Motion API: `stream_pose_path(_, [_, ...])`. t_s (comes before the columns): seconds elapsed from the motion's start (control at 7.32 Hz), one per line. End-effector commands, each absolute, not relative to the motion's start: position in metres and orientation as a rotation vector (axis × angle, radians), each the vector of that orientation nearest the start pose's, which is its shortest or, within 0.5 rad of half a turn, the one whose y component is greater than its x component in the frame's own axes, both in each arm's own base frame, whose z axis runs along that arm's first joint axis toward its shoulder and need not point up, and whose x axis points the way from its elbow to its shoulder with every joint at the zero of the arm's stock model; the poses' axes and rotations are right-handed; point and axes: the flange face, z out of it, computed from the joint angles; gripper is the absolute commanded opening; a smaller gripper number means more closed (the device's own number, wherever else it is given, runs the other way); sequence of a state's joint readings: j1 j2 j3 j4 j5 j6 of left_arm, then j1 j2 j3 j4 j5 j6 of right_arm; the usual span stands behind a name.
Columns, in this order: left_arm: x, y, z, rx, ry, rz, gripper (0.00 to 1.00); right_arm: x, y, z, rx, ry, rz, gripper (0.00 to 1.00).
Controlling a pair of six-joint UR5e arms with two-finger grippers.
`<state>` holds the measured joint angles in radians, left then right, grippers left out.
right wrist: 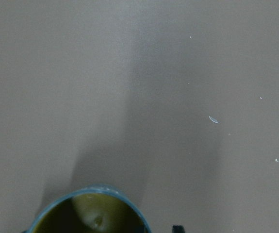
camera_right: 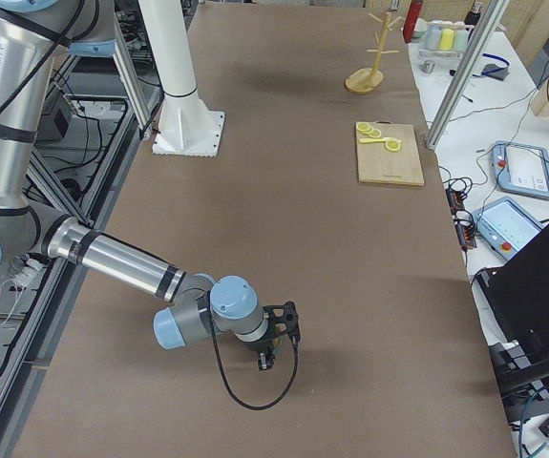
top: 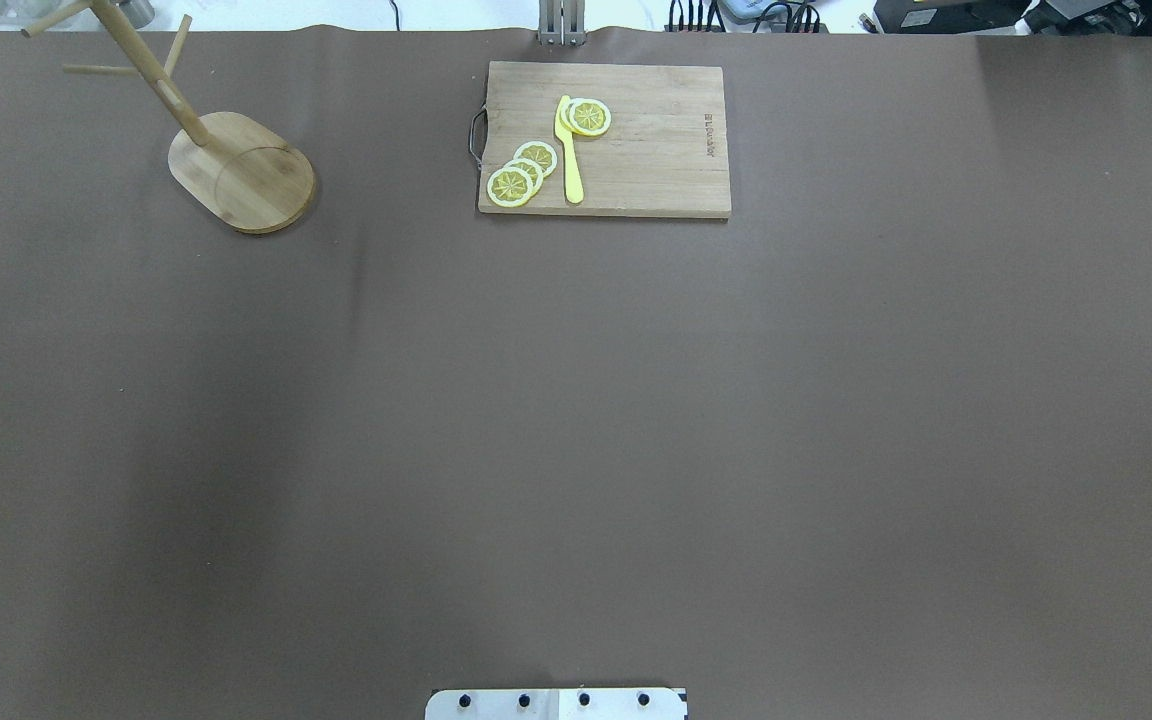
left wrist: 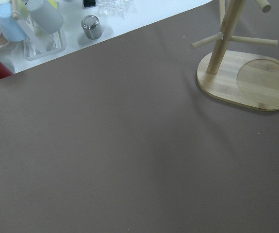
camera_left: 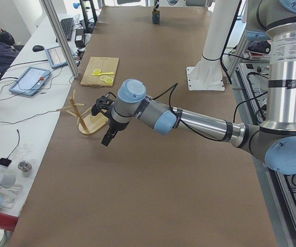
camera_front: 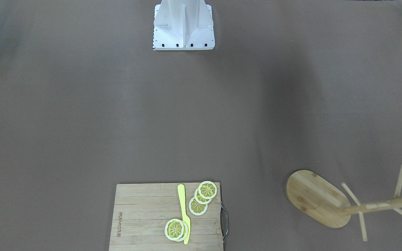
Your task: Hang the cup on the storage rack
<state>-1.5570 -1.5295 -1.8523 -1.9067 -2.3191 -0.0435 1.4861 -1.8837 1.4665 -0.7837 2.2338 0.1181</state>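
Cup [right wrist: 98, 213] cut by view's lower edge (storage rack [top: 246, 175] near table [top: 576, 400] corner).

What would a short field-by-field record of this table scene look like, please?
storage rack: upright, far left of the table, pegs bare
cup: its rim and inside show, at the right wrist view's bottom edge; not on the rack
left tool: above the table near the rack; open or shut unclear
right tool: low at the table's right end; part open
cutting board: holds lemon slices and a yellow knife
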Motion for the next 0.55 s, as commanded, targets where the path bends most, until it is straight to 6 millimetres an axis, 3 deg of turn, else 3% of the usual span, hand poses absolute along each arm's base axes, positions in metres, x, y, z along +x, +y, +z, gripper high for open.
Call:
stream_pose_path(0.0, [-0.0588,-0.4876,0.5012,0.527,0.742,0.188,1.0,0.0411,-0.3549,0.7624,0.289,-0.689,-0.095,0.3])
stream_pose_path(0.41, [-0.0588,-0.4879,0.5027,0.524,0.742,0.187,1.0,0.0372,-0.355,0.7607,0.286,-0.705,-0.109,0.3])
